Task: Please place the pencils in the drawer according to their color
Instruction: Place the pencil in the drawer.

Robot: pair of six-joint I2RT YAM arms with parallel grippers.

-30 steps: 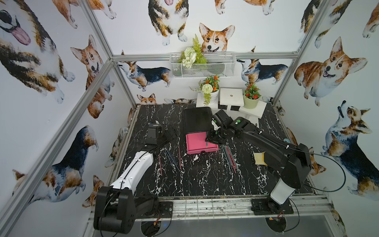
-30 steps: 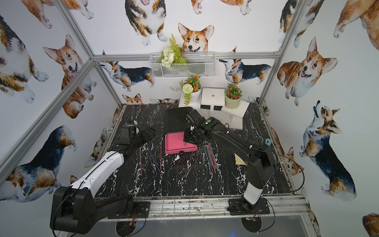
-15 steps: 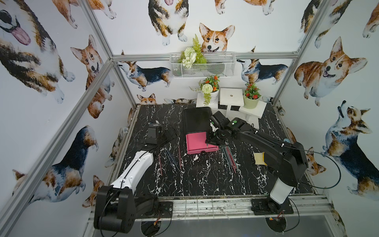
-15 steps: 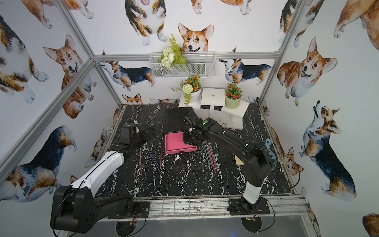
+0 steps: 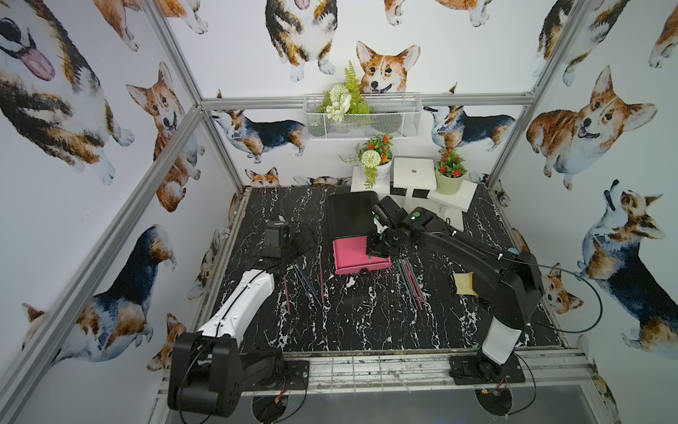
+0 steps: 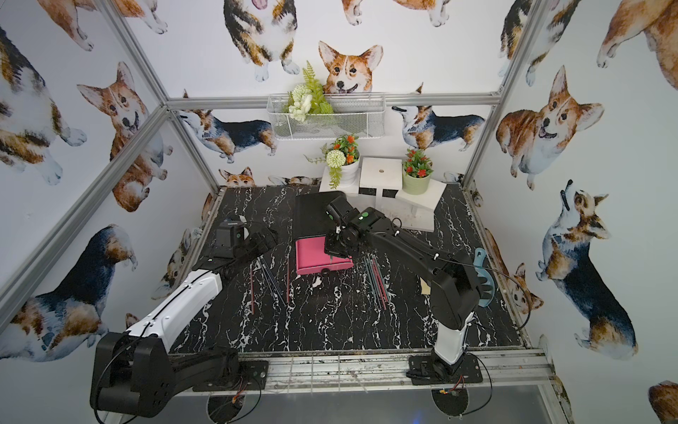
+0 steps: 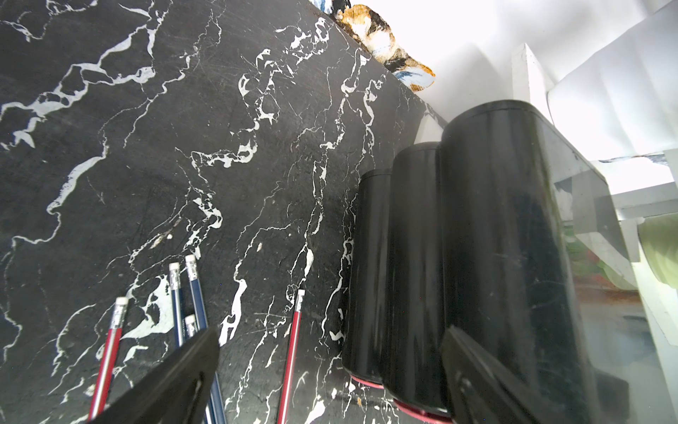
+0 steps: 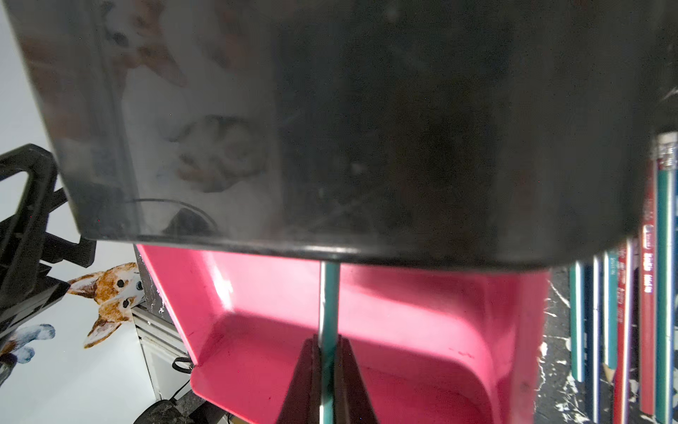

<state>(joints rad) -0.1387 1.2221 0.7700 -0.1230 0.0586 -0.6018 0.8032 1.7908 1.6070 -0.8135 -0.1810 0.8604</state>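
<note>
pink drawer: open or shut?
Open: the pink drawer sticks out from the black cabinet, its inside exposed in the right wrist view.

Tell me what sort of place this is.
Probably a staged robot-testing booth, not a home: two black arms with white sections mounted on a metal rail, an aluminium frame holding corgi-print walls, and a black marble-pattern table with pencils beside a pink drawer.

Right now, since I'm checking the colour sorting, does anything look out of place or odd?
Yes. The right tool is shut on a green pencil over the open pink drawer, its far end hidden under the black cabinet. A green pencil at a pink drawer looks like a colour mismatch.
</note>
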